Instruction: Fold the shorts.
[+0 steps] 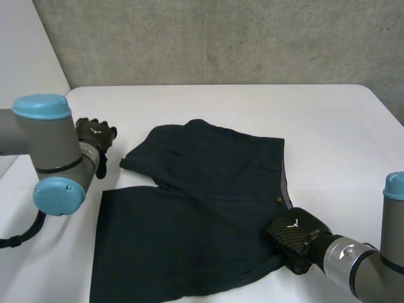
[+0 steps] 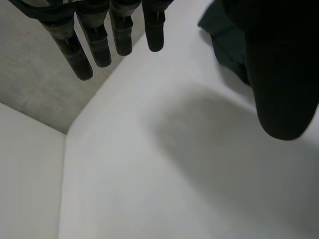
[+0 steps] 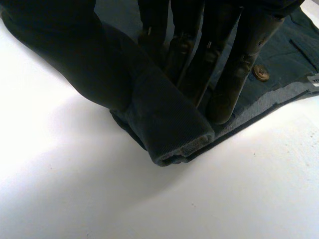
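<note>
Dark navy shorts (image 1: 196, 208) lie spread on the white table (image 1: 252, 107), waistband toward my right side and legs toward the left. My right hand (image 1: 293, 237) sits on the waistband's near corner. In the right wrist view its fingers (image 3: 224, 64) press the cloth while a rolled waistband edge (image 3: 169, 129) is pinched against the thumb, beside a button (image 3: 260, 73). My left hand (image 1: 95, 142) hovers just off the far leg hem. In its wrist view the fingers (image 2: 99, 40) hang straight and hold nothing, with a bit of the shorts (image 2: 224, 35) beside the thumb.
A concrete wall (image 1: 221, 38) rises behind the table. The table's left edge (image 1: 66, 95) runs close to my left arm, and bare white tabletop (image 1: 341, 139) lies beyond the waistband on the right.
</note>
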